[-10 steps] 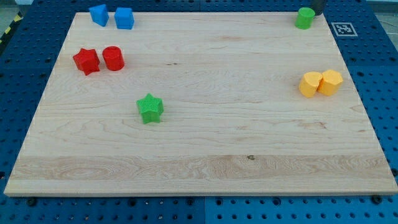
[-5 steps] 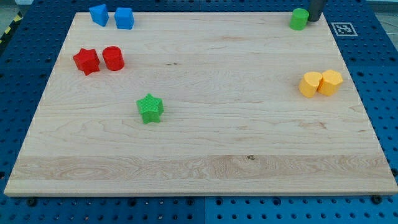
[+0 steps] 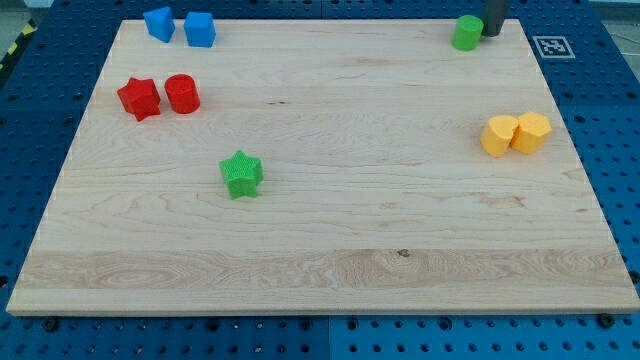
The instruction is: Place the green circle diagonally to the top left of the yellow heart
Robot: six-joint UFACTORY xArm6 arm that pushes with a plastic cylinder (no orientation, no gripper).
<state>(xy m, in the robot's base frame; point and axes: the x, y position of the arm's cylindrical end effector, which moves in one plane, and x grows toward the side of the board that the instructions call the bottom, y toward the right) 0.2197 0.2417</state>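
Observation:
The green circle (image 3: 466, 32) sits near the top right of the wooden board (image 3: 330, 230). My tip (image 3: 493, 33) is right beside it on its right, touching or nearly touching it. The yellow heart (image 3: 499, 135) lies at the board's right side, touching another yellow block (image 3: 531, 132) on its right. The green circle is well above the heart and slightly to its left.
Two blue blocks (image 3: 158, 23) (image 3: 200, 29) sit at the top left. A red star (image 3: 139, 98) and a red cylinder (image 3: 182, 93) sit below them. A green star (image 3: 241, 173) lies left of centre. A marker tag (image 3: 552, 46) is off the board's top right.
My tip has moved left along the top edge and pushed the green circle left, from near the top right corner to further in.

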